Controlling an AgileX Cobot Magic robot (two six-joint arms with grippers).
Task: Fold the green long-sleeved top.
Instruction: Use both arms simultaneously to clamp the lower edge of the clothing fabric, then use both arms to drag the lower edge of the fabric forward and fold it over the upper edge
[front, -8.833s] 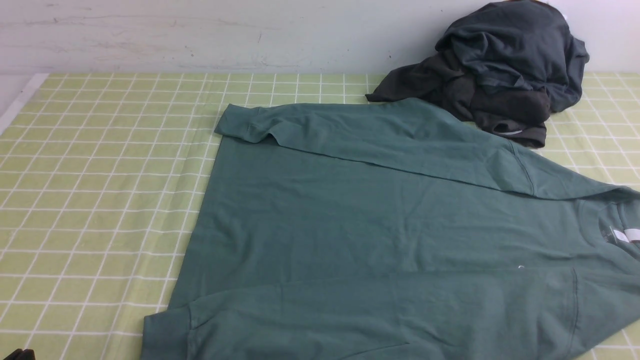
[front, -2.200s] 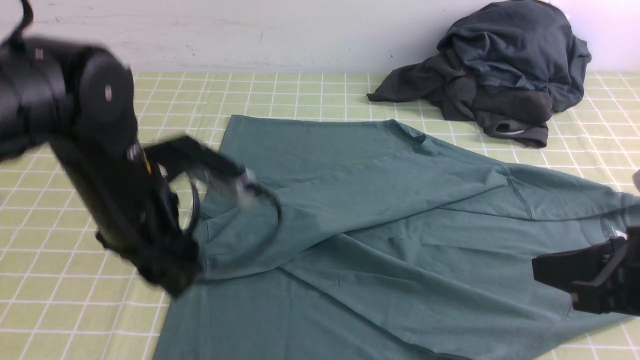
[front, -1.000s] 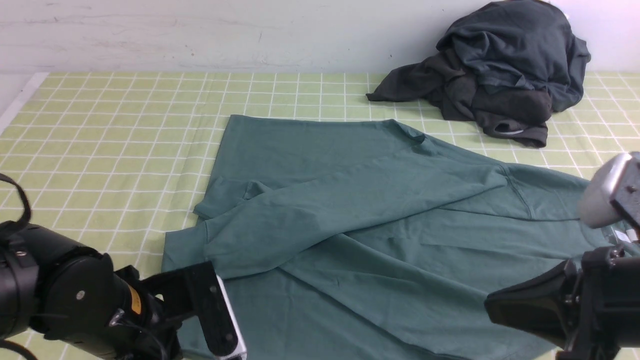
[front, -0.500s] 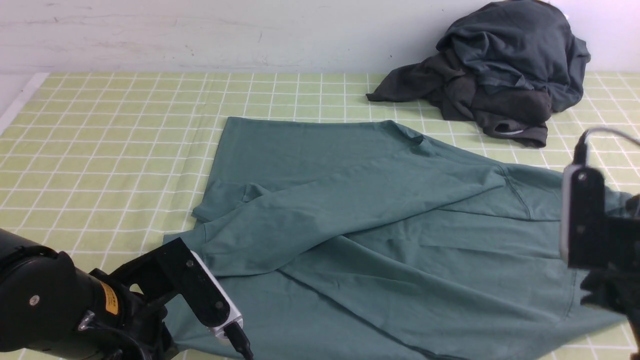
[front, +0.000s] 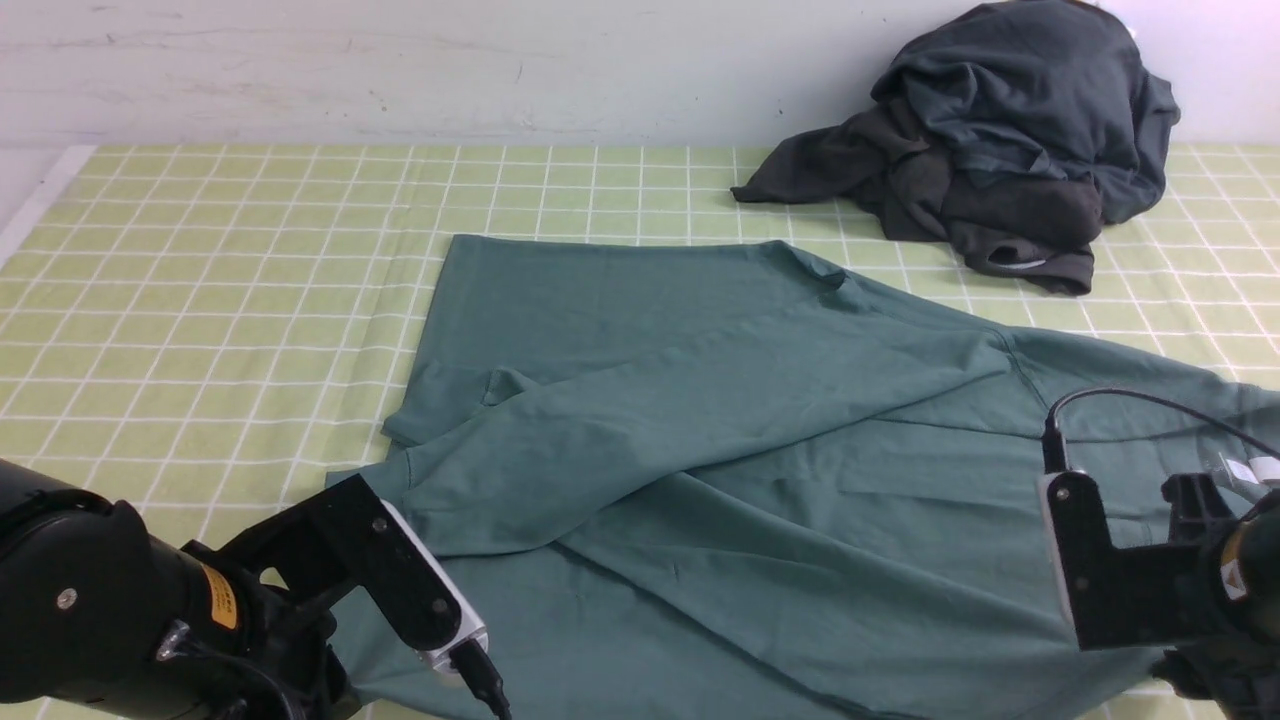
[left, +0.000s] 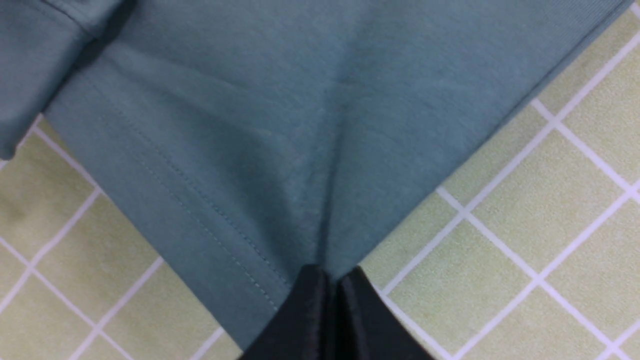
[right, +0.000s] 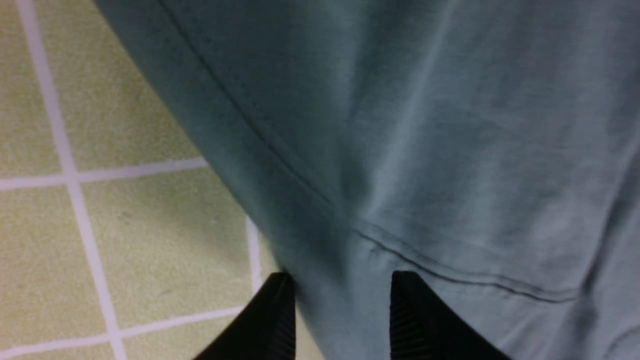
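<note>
1. The green long-sleeved top lies spread on the checked worktop. Its hem is toward the robot's left and its neck label toward the right, so its long axis runs across in front of the robot. One sleeve lies folded slantwise over the body.
2. A heap of dark garments sits at the far right, apart from the top.
3. The left claw is closed tight on the near hem corner, and creases in the cloth run into its tips.
4. The right claw stands with its jaws apart at the near edge by a stitched seam. Cloth shows in the gap between the tips, but nothing is pinched.
5. Both claws are at the top's near edge, one at each end, and the rest of the garment stretches away from them toward the wall.
6. The next fold probably depends on this: once the right claw grips, the near edge can be carried away from the robot, over the body. If only the left end rises, the cloth will likely skew.
</note>
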